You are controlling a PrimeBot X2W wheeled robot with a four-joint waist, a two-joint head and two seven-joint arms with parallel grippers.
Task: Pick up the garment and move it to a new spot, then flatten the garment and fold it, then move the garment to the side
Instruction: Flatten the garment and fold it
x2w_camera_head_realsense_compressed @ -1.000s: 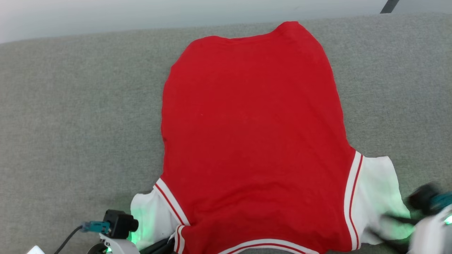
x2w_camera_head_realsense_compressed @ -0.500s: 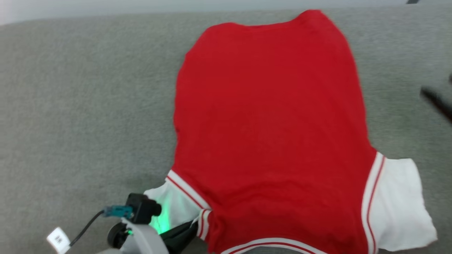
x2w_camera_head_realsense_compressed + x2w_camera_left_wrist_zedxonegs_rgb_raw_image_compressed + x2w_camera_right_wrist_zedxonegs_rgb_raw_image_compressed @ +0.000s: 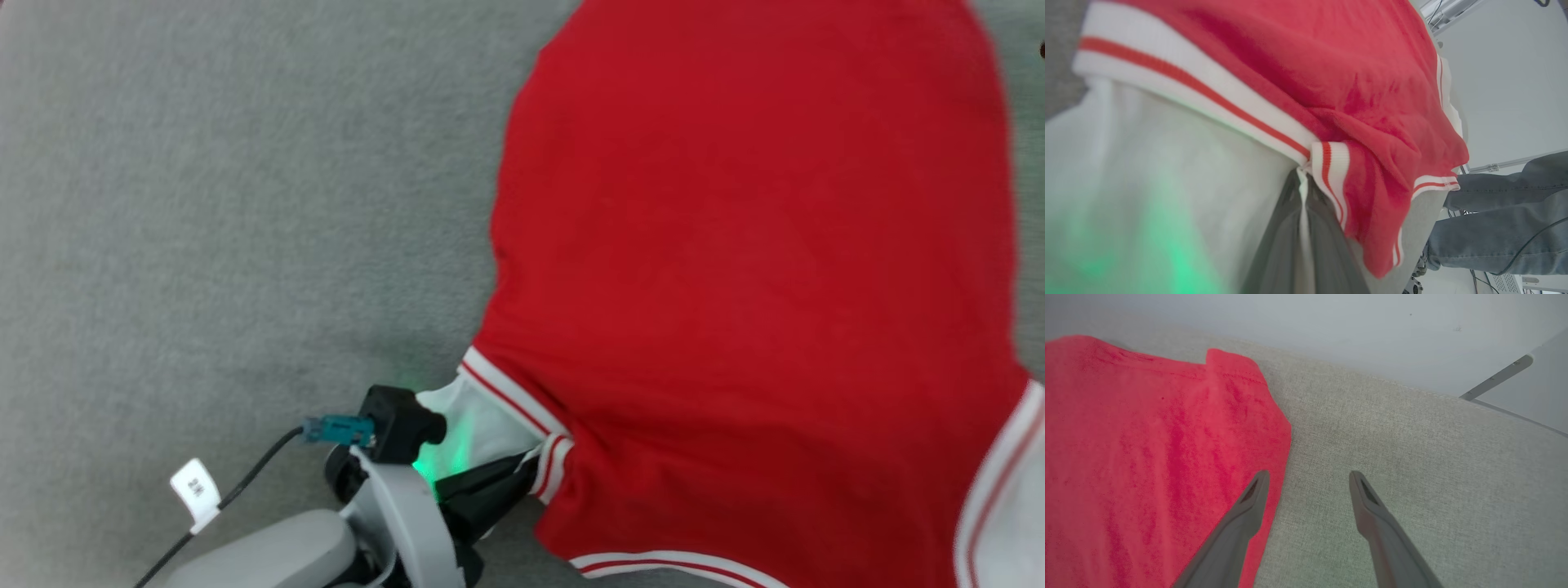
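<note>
Left gripper [image 3: 1301, 188] is clamped tight, fingers pinching the seam where the white sleeve [image 3: 1147, 163] meets the striped trim [image 3: 1331, 163]. That's prob. the firmest bit to grab, since ribbing won't slip like thin cloth. Fabric bunches twd the pinch, so it looks under some pull.

Right gripper [image 3: 1309, 474] is spread wide w/ nothing in it, poised at the far side edge of the red jersey [image 3: 1126, 457]. One finger is over red cloth, the other over the bare grey surface [image 3: 1412, 457]; can't tell if either touches. My guess: it's lining up to take that edge so both ends can be tugged flat.

The jersey lies spread on the grey surface, plain red side up, its near end reaching the surface's edge. Flattening stage, I'd say, w/ no fold made yet. A person's legs in jeans [image 3: 1494, 228] are just past that edge.
</note>
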